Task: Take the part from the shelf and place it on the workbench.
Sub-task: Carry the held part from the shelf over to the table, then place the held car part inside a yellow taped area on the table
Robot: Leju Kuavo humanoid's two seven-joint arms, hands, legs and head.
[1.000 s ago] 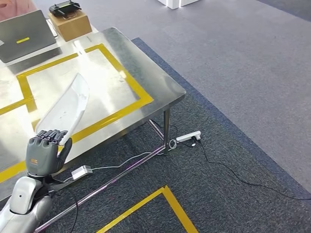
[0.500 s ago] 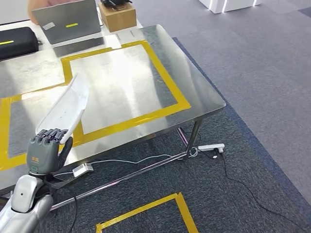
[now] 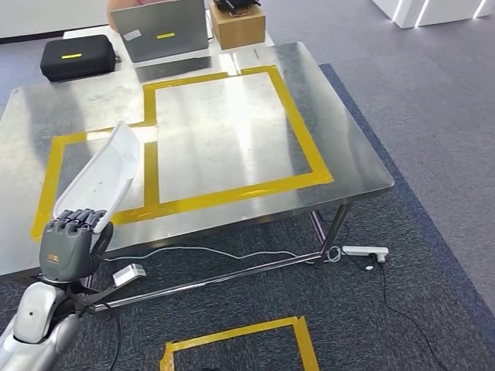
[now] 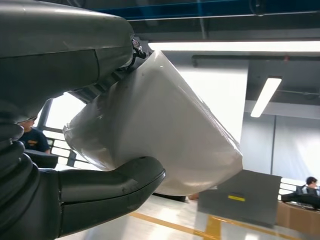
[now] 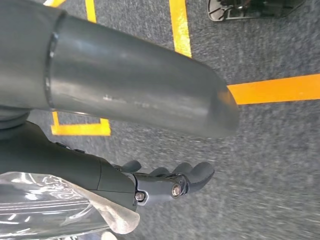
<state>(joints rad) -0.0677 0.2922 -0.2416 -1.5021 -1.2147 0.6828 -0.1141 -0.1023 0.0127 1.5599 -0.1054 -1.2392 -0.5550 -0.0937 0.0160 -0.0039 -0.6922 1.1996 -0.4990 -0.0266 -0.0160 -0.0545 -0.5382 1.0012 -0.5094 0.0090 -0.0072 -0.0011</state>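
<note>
Left hand [image 3: 67,249], grey and ribbed, gripping a smooth, glossy white curved part [image 3: 104,176] rising above dark fingers [image 3: 80,217], over the brushed-steel workbench [image 3: 350,147]. Right hand [image 5: 166,182] over nubbly carpet, fingers loosely apart, holding nothing.

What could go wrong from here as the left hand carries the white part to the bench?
1. The left hand grips the long white curved plastic part only at its lower end, so it might lever loose or swing.
2. The steel workbench edge lies just ahead; the raised part could clip it.
3. Cables and a white power strip lie underfoot.
</note>
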